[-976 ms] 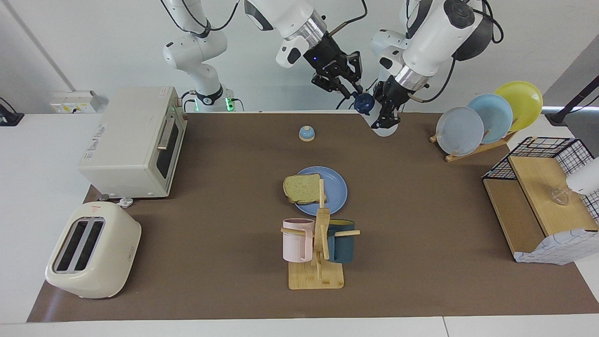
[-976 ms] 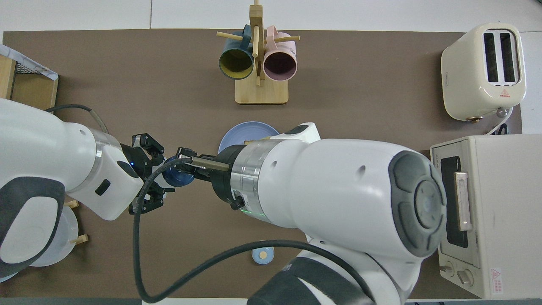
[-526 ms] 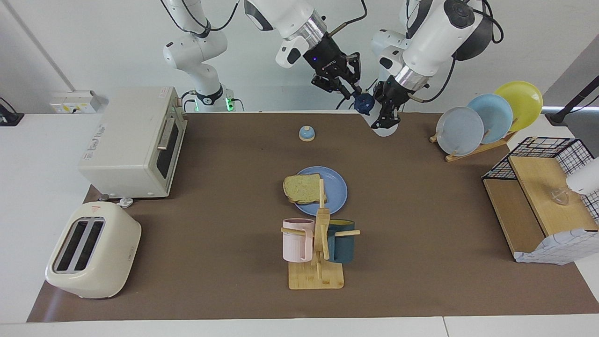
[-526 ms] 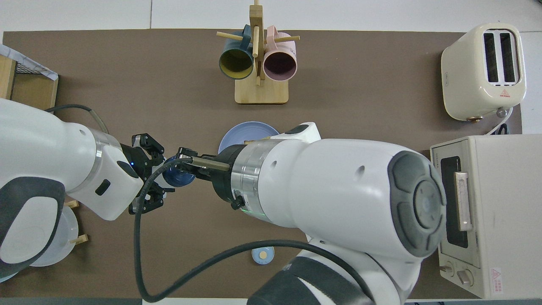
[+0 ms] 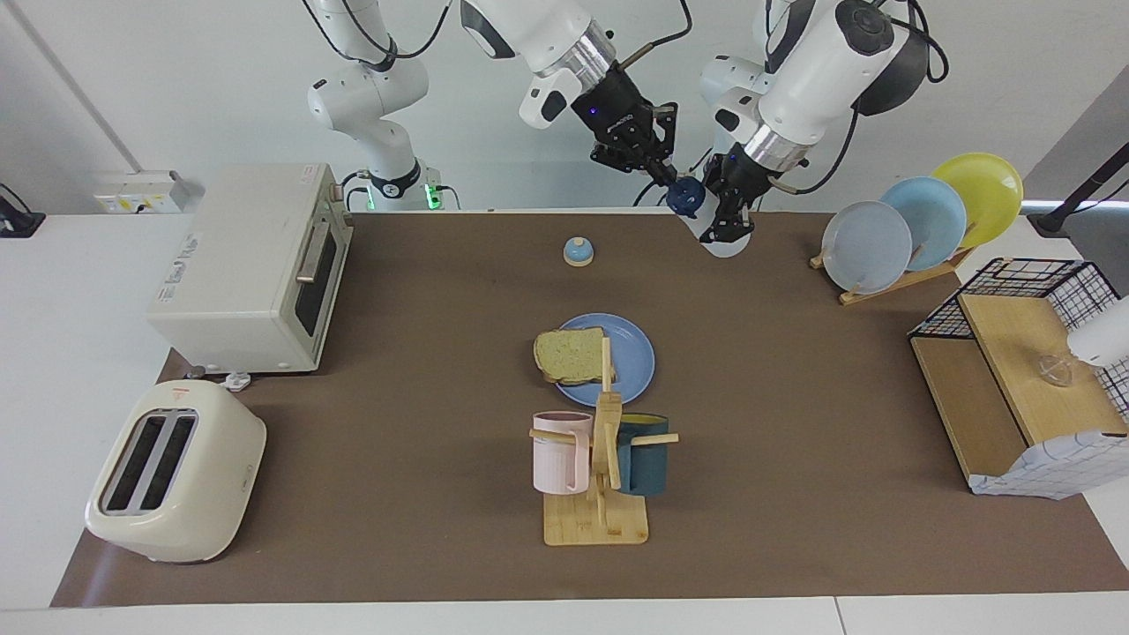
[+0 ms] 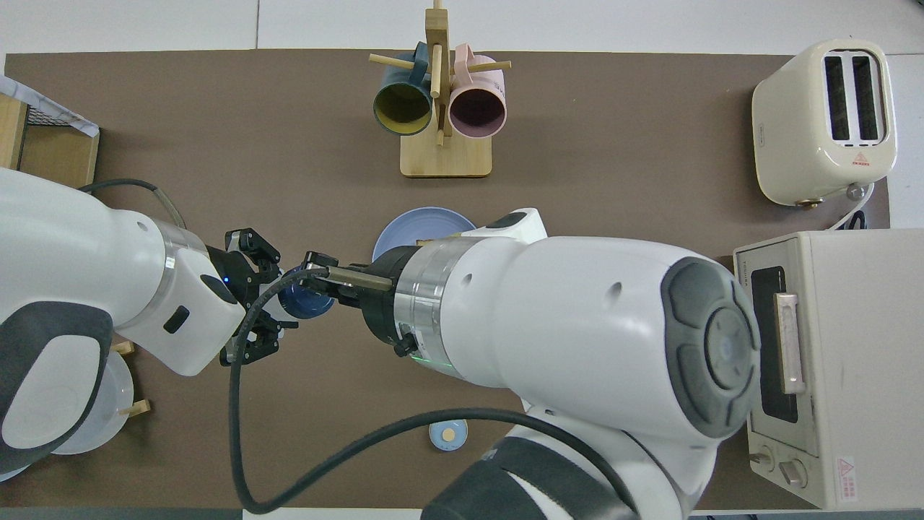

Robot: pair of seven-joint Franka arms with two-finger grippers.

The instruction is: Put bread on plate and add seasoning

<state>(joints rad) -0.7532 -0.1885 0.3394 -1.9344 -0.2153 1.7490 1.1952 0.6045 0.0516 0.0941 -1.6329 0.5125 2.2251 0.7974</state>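
bread [image 5: 571,355]: tan square slice, flat on the plate's 9 o'clock edge
plate [image 5: 633,362]: periwinkle, mid-bench
seasoning [image 5: 713,231]: white bottle, navy cap, held up

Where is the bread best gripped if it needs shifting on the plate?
Probably the crust edge of the bread that overhangs the plate toward the right arm's end, coming in low from that end. The slice lies flat, so only that overhang lets a finger get underneath.

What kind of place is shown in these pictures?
Probably a robot lab set up as a mock kitchen: a toaster, a small oven and a mug rack stand on a brown mat.
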